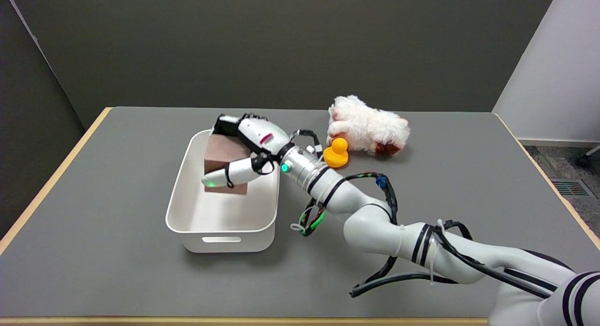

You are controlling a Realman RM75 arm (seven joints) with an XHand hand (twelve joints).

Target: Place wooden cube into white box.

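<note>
Looking down from the head view, we see the right hand reaching over the white box from the right, its fingers closed around the wooden cube: one finger lies across the front face, the others wrap the top far edge. The cube sits tilted within the box's walls; we cannot tell whether it touches the floor. Behind the arm, on the grey table, a yellow duck rests just beside a fluffy white toy.
</note>
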